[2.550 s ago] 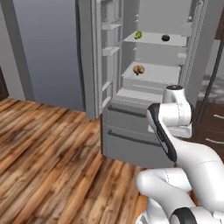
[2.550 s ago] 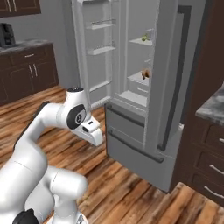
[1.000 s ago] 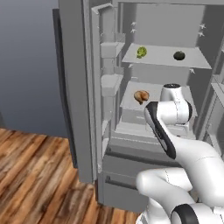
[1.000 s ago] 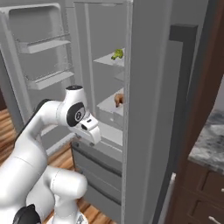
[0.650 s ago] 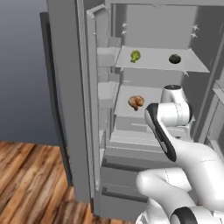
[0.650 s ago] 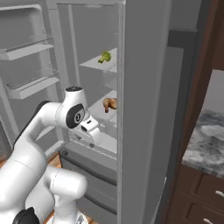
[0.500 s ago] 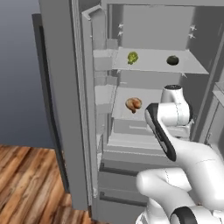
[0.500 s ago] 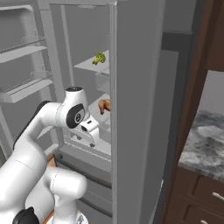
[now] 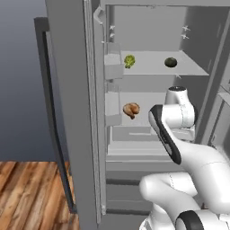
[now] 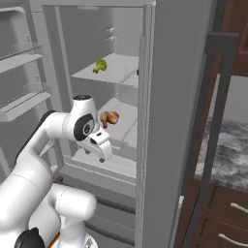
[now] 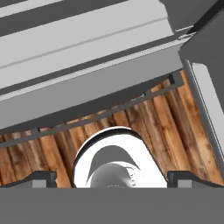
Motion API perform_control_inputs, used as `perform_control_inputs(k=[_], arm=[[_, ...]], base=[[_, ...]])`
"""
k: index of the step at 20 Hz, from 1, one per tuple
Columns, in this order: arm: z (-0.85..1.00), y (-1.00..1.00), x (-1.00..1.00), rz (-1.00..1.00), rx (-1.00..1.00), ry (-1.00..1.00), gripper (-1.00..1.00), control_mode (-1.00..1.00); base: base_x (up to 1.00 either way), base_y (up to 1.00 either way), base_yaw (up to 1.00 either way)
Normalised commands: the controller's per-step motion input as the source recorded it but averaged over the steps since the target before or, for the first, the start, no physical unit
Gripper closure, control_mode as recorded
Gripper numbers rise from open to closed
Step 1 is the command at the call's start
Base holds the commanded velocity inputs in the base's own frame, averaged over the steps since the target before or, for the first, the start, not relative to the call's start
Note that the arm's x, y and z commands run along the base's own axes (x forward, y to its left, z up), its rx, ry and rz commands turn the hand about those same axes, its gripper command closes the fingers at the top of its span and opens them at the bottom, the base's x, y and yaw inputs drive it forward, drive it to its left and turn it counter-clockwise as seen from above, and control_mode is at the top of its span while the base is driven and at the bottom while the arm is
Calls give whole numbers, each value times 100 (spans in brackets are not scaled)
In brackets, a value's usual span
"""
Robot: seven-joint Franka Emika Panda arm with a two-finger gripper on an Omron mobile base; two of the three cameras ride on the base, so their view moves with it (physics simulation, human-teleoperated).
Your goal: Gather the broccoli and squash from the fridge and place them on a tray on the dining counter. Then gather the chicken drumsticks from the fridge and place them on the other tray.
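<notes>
The fridge [image 9: 67,90] stands open in front of me. On its upper shelf lie the small green broccoli [image 9: 129,61] [image 10: 100,65] and, further right, a dark round squash [image 9: 170,62]. A brown chicken drumstick [image 9: 131,109] [image 10: 109,117] rests on the shelf below. My gripper [image 10: 102,154] hangs in front of the lower shelf, pointing down, below and short of the drumstick. In the hand view the gripper [image 11: 112,177] is open, its fingertips [image 11: 41,177] wide apart with nothing between them. The trays are out of view.
The fridge's left door [image 9: 54,134] and right door [image 10: 174,121] flank the opening closely. Door shelves [image 10: 24,104] show at the left. A grey marbled counter [image 10: 227,155] on dark drawers lies to the right. Wooden floor [image 11: 175,118] and the fridge's lower drawers [image 9: 121,188] are under the hand.
The whole picture has shifted: the base has driven closer to the fridge, whose open shelves now loom larger. The arm keeps its pose and the gripper stays open.
</notes>
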Motion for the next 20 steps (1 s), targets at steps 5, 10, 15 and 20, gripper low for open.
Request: perform_control_inputs(k=[5,10,15,20], arm=[[0,0,0,0,0,0,-100,100],[0,0,0,0,0,0,-100,100],[0,0,0,0,0,0,-100,100],[0,0,0,0,0,0,-100,100]], base=[[56,3,-11],[20,2,-2],[64,0,0],[75,6,-9]])
